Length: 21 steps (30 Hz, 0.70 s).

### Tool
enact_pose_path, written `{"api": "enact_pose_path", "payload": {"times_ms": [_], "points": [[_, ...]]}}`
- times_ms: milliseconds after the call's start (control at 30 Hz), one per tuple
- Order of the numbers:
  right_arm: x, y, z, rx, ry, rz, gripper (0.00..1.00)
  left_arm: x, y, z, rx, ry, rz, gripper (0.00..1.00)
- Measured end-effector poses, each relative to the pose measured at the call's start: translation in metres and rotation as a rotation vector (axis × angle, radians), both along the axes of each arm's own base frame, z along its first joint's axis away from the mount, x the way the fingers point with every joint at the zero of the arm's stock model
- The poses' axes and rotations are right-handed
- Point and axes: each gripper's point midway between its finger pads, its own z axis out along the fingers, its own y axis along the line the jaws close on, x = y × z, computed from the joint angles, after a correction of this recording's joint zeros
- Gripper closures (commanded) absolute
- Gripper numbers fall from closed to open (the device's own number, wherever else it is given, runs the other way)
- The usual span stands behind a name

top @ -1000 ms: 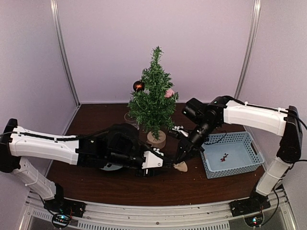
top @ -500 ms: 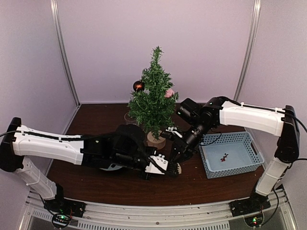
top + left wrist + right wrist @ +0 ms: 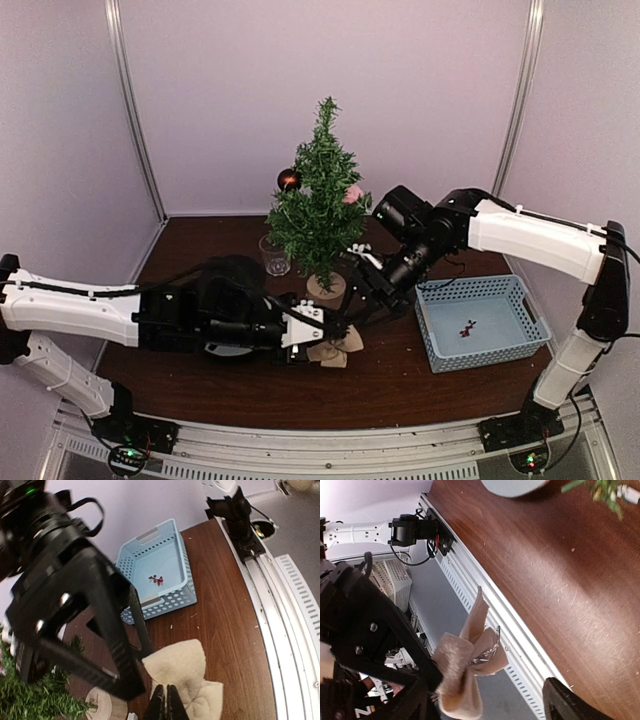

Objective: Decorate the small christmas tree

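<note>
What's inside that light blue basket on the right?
Only a small red cluster on the basket's floor, too small to identify. The rest of the floor looks bare, though the near wall hides a thin strip.

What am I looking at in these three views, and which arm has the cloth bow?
Two robot arms are bolted at the table's near edge. The wide picture comes from a fixed camera above and behind them; the other two come from a camera on each wrist. On the table stand the small christmas tree, a drinking glass beside it, and a blue basket with a small red item inside. The left end effector is shut on the beige fabric bow. The right end effector is open close by, holding nothing.
</note>
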Motion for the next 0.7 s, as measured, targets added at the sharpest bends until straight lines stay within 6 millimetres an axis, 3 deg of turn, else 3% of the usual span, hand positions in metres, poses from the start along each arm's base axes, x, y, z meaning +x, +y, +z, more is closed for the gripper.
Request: {"api": "enact_pose_path", "payload": {"times_ms": [233, 433, 567, 700], "points": [[0.028, -0.017, 0.048, 0.159, -0.266, -0.123, 0.16, 0.030, 0.033, 0.038, -0.257, 0.249, 0.275, 1.00], [0.023, -0.019, 0.084, 0.319, -0.509, -0.160, 0.19, 0.069, 0.061, 0.067, -0.500, 0.436, 0.510, 1.00], [0.025, -0.007, 0.090, 0.349, -0.591, -0.157, 0.20, 0.086, 0.078, 0.083, -0.649, 0.517, 0.597, 1.00], [0.032, 0.007, 0.084, 0.348, -0.634, -0.155, 0.21, 0.091, 0.083, 0.095, -0.745, 0.576, 0.617, 1.00]]}}
